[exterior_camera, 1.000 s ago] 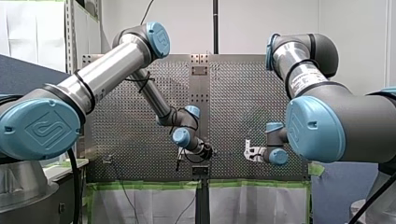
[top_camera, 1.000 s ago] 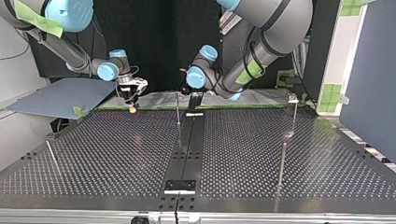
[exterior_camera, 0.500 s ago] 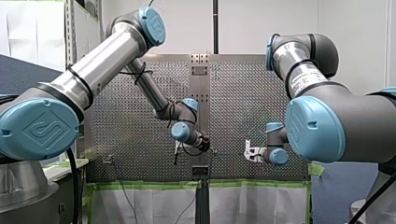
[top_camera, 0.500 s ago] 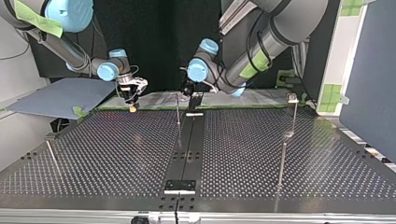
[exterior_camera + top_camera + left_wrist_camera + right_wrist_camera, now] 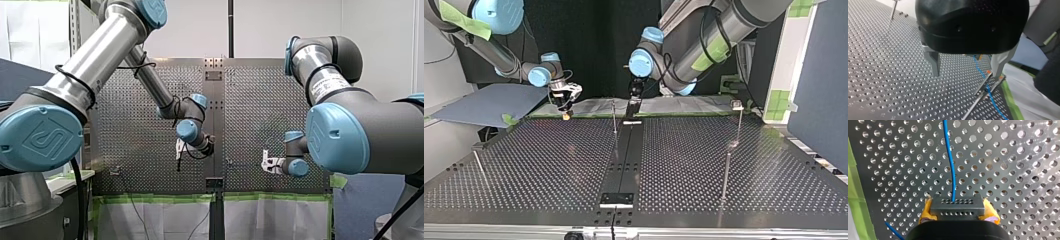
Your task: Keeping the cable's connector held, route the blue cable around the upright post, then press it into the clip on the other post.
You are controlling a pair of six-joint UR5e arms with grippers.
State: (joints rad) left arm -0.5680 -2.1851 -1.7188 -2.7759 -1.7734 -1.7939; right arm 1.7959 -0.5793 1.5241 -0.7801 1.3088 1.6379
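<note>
My left gripper (image 5: pixel 966 74) hung open, empty, near the upright post (image 5: pixel 614 117). The blue cable (image 5: pixel 950 160) ran by that post, ahead of one finger, outside the gap. My right gripper (image 5: pixel 957 213), farther from the post, clamped the connector (image 5: pixel 957 206), cable running straight ahead.
</note>
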